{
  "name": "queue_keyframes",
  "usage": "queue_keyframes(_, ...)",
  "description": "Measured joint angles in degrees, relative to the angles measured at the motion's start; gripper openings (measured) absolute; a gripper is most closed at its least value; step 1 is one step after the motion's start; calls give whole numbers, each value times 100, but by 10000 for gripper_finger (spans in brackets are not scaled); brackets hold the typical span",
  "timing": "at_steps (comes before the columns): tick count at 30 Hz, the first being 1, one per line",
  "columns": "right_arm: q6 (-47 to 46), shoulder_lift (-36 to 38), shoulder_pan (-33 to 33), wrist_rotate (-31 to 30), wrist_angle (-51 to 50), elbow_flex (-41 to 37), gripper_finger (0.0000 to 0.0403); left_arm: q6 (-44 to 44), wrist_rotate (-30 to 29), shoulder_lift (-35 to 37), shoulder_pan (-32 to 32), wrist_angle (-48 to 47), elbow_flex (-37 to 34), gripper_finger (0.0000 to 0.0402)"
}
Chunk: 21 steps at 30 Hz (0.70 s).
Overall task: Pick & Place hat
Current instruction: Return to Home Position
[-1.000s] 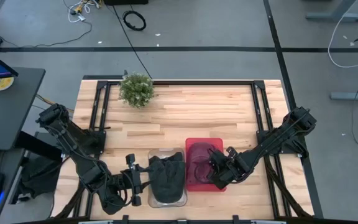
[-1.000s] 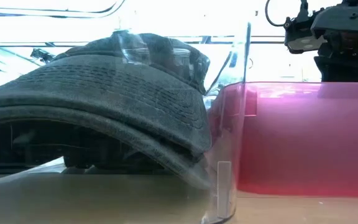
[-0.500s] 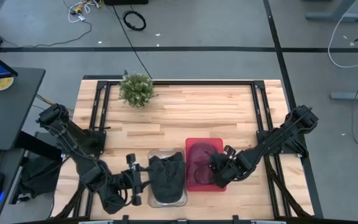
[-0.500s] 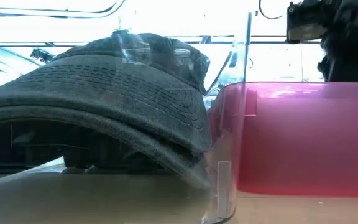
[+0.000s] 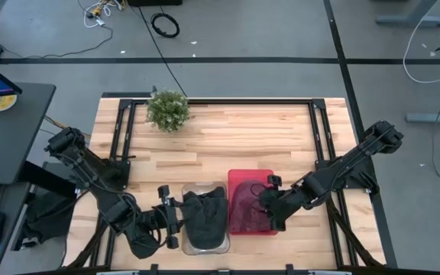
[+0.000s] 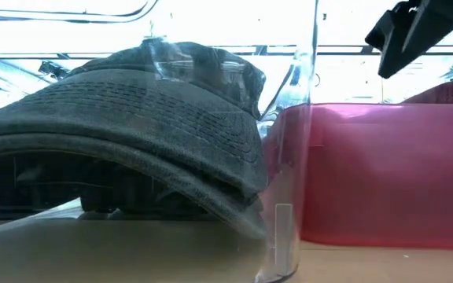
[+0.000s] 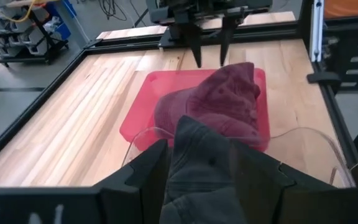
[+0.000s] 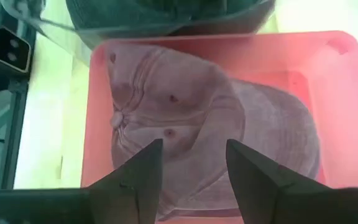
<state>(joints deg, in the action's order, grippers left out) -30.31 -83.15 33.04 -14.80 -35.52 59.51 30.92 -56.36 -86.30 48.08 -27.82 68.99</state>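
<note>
- High view gives me the red cap (image 5: 244,208) lying inside the red bin (image 5: 235,176), at the near middle of the worktop (image 5: 243,137).
- Right wrist view looks down on that cap (image 8: 185,124), crumpled, with its brim toward one end of the bin (image 8: 340,50).
- Just beside it, touching wall to wall, stands the transparent bin (image 5: 192,188) with the black cap (image 5: 205,214) in it.
- Low view shows the black cap (image 6: 132,118) domed behind the clear wall (image 6: 314,79), with the red bin (image 6: 384,173) next to it.
- My right gripper (image 5: 270,208) hovers over the red bin's right edge; its fingers (image 8: 148,168) are spread apart and hold nothing, with the cap visible between them.
- From the left wrist I see that gripper (image 7: 210,53) pointing down above the far rim of the red bin (image 7: 135,124).
- My left gripper (image 5: 171,219) sits just beside the transparent bin's left wall, fingers (image 7: 145,165) wide apart, gripping nothing.
- A small potted plant (image 5: 167,109) stands at the far left corner, well apart from both bins.
</note>
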Motion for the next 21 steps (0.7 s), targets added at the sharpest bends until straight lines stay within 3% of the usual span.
queue_keyframes(9,-138,128,4,-14,462,2,178,-11,113,0,-228,-46,-2,172)
queue_keyframes(18,1450,140,-219,13,1061,4,174,-46,217,2,-660,-763,-2,172)
queue_keyframes(21,1919,152,-594,512,1401,11,173,-199,391,7,-879,-884,-2,172)
